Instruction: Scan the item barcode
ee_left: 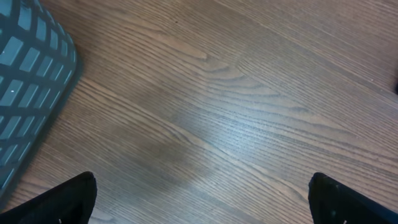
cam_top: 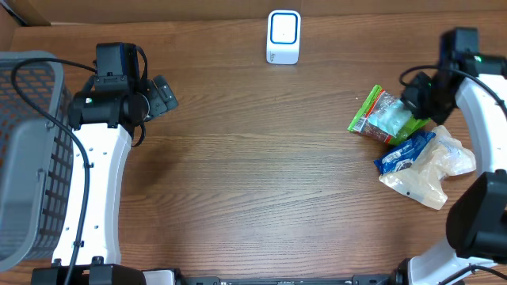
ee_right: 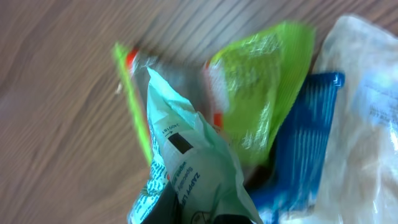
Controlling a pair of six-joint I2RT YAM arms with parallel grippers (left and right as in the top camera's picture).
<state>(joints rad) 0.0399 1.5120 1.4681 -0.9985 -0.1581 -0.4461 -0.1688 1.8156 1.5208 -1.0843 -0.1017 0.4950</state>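
Observation:
The item, a pale mint-green packet (ee_right: 186,155) with dark print, is pinched in my right gripper (ee_right: 193,211), which is shut on its lower end. From overhead that gripper (cam_top: 413,101) sits over the pile at the right edge, with the packet (cam_top: 394,119) just below it. The white barcode scanner (cam_top: 283,36) stands at the back centre of the table. My left gripper (cam_top: 162,95) hovers over bare wood at the left, open. Its dark fingertips (ee_left: 74,194) sit far apart with nothing between them.
A green-edged snack bag (cam_top: 367,111), a blue packet (cam_top: 404,152) and a clear whitish bag (cam_top: 434,170) lie together under the right arm. A grey mesh basket (cam_top: 24,158) stands at the left edge, its corner (ee_left: 31,74) close to my left gripper.

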